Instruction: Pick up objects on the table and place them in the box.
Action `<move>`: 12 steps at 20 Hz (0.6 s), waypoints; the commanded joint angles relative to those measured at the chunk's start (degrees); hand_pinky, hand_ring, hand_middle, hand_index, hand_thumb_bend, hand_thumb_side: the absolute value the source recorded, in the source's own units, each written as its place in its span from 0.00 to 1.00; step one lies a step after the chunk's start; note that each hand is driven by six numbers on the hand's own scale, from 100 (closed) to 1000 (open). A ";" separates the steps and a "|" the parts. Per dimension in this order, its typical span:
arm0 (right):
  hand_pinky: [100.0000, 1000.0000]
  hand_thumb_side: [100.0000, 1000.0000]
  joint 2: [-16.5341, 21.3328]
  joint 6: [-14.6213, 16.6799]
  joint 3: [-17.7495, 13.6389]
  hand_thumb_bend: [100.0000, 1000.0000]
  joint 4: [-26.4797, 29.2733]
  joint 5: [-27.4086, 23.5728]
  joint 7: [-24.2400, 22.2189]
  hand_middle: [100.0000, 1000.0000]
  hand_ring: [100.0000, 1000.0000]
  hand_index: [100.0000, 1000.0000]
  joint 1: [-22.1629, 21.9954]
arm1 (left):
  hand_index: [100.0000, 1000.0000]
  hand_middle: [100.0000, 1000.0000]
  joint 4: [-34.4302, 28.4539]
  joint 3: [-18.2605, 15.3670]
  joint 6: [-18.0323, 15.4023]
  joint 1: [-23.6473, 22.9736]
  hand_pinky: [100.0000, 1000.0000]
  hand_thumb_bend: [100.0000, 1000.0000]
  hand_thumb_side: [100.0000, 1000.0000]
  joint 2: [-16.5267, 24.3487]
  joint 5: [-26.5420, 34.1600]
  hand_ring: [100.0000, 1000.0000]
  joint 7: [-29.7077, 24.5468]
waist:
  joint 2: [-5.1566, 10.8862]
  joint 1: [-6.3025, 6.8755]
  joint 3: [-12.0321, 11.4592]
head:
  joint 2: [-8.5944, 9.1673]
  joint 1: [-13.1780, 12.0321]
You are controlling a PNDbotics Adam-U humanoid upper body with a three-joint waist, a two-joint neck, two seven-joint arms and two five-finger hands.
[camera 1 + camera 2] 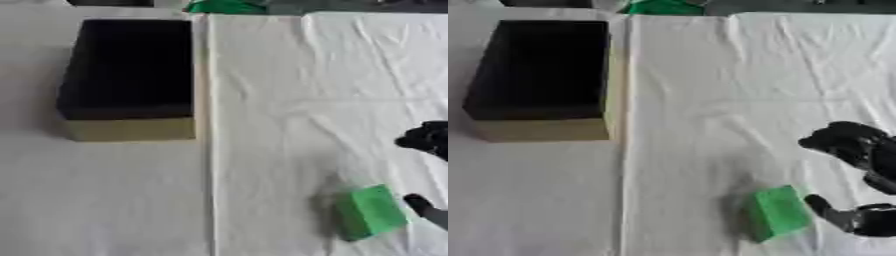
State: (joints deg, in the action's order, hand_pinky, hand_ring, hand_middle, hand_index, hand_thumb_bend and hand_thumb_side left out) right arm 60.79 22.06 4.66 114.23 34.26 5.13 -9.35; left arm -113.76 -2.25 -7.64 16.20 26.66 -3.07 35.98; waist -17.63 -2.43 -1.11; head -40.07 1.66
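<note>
Green block [777, 212] just beside right hand [859, 150], its open fingers [822, 206] fuller in the right eye view.

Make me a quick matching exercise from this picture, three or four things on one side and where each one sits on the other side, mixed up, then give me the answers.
Things:
1. box
2. green block
3. right hand
4. white cloth

Places:
A. near the lower right, standing on the cloth
B. at the right edge, beside the block but not holding it
C. upper left, open top, dark inside
D. spread over the middle and right of the table

Pairs: 1-C, 2-A, 3-B, 4-D
</note>
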 commanded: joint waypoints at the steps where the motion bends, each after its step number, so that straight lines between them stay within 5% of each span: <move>1: 0.91 0.76 1.84 1.19 -0.10 0.17 0.36 -0.58 -0.94 0.78 0.85 0.95 0.01 | 0.76 0.69 -0.83 -0.24 0.09 0.63 0.59 0.42 1.00 1.44 -0.14 0.67 -0.15 | 0.95 0.02 -0.01 | 0.51 -0.05; 5: 0.91 0.83 1.59 2.00 0.40 0.20 0.36 -0.75 -1.66 0.78 0.85 0.95 -0.21 | 0.76 0.70 -0.83 -0.21 0.06 0.74 0.59 0.42 1.00 1.44 -0.09 0.67 -0.22 | 0.94 0.02 -0.08 | 0.38 -0.06; 7: 0.91 0.95 1.70 2.77 0.98 0.47 0.36 -0.13 -2.24 0.78 0.85 0.96 -0.51 | 0.76 0.70 -0.83 -0.23 0.03 0.80 0.59 0.41 1.00 1.46 -0.07 0.67 -0.18 | 0.95 0.03 -0.13 | 0.36 -0.02; 12: 0.92 1.00 1.78 4.62 1.87 0.55 0.36 2.97 -1.56 0.79 0.86 0.97 -0.40 | 0.76 0.70 -0.83 -0.16 -0.04 0.94 0.59 0.41 1.00 1.43 -0.05 0.67 -0.31 | 0.97 0.05 -0.14 | 0.33 0.11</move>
State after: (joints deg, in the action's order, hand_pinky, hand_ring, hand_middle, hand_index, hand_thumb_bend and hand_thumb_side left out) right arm 60.79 26.16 6.82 114.22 36.36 3.30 -9.89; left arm -113.76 -2.25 -7.56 16.34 26.66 -3.07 35.86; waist -17.63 -2.49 -1.23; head -40.07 1.68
